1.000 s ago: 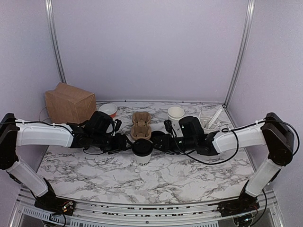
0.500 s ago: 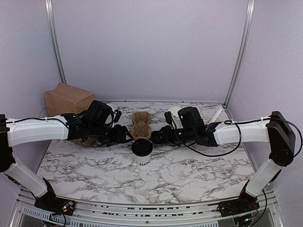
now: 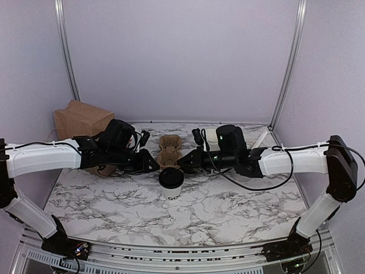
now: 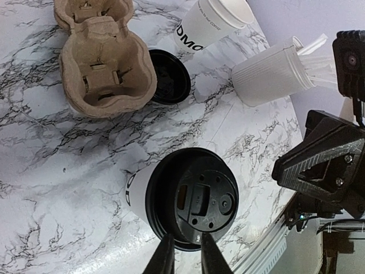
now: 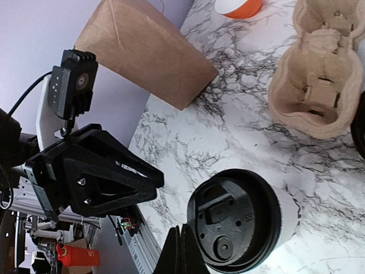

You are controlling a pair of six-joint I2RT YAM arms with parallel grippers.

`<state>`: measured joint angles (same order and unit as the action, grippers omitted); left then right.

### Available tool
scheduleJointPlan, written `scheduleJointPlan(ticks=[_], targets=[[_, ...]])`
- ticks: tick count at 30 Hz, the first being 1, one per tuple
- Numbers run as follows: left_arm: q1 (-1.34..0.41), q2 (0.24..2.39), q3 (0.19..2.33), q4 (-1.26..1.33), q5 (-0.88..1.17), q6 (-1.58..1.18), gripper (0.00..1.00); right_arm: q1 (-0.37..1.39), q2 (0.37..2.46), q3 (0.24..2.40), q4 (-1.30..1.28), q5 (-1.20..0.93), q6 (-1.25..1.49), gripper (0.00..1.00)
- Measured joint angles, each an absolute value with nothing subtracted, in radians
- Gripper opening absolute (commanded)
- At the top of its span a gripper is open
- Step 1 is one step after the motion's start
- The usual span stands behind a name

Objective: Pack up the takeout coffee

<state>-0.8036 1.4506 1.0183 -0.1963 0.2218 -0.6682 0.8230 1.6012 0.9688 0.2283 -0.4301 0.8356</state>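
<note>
The takeout coffee (image 3: 171, 181) is a white paper cup with dark lettering and a black lid, standing upright on the marble table near the centre. My left gripper (image 3: 153, 165) hovers just left of it and above it. In the left wrist view its jaws (image 4: 185, 237) stand nearly together with only a thin gap, over the near rim of the lid (image 4: 194, 197), and hold nothing. My right gripper (image 3: 183, 162) hovers just right of the cup. In the right wrist view it (image 5: 179, 229) is fully shut and empty beside the lid (image 5: 242, 225).
A brown pulp cup carrier (image 3: 170, 149) lies behind the cup with a loose black lid (image 4: 168, 76) next to it. A brown paper bag (image 3: 82, 123) stands at the back left. Lidless white cups (image 3: 211, 136) and a ribbed cylinder with utensils (image 4: 268, 74) stand at the back right.
Both grippers rose, and both closed. The cup has stayed in place.
</note>
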Motion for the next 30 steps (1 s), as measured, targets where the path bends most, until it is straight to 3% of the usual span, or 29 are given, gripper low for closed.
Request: scheduleJointPlan(ticks=[11,30], targets=[[-0.823,1.493,1.018,-0.108,0.276,-0.687,0.00,0.860,1.639,0.968,0.337,-0.488,0.891,0.00],[-0.849,1.544,0.973,-0.027,0.313,-0.695,0.00,0.822,1.641,0.968,0.382,-0.491,0.909,0.00]])
